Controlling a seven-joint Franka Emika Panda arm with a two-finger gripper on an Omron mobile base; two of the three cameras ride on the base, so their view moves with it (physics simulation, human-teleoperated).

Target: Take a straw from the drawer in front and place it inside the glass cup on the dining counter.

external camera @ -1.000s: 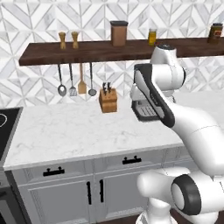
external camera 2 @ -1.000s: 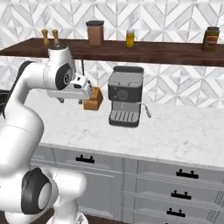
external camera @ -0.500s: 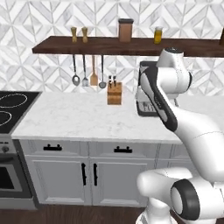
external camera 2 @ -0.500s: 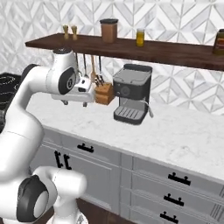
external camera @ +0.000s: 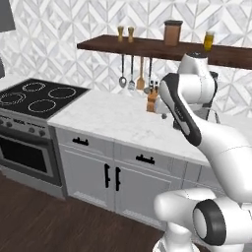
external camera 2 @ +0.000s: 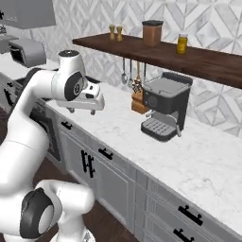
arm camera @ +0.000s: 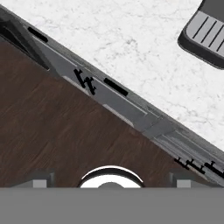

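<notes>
– Gripper (arm camera: 110,179) first, please. What state is it in?

– Jaws spread wide, nothing between them. It hangs high and points down past the front edge of the worktop (external camera: 108,115), so the hand view takes in the dark wooden floor (arm camera: 52,131) and the row of cabinet fronts. I judge it is held up there to survey the fronts and stay clear of the edge.

– And the straw?

– Hidden. Every front along the run is closed, so my judgement is that it lies inside a shut drawer. The likeliest candidate is the drawer (external camera: 129,155) just under the front edge, roughly below the hand, with its black bar handle facing out. I cannot confirm which drawer holds it.

– So how does the straw lie relative to the tool?

– Below it and well apart, behind a closed panel. The handle has to be reached and pulled first. Beneath that drawer are the cabinet doors (external camera: 98,177) with vertical handles, which are not the target.

– Further back?

– Bare marble through the middle of the worktop, the stove (external camera: 34,98) at its left end. Toward the back edge stand the coffee machine (external camera 2: 163,106) and the knife block (external camera: 151,102), well clear of the hand. Above them runs the dark shelf (external camera: 147,47) with jars on top and utensils hanging below.
</notes>
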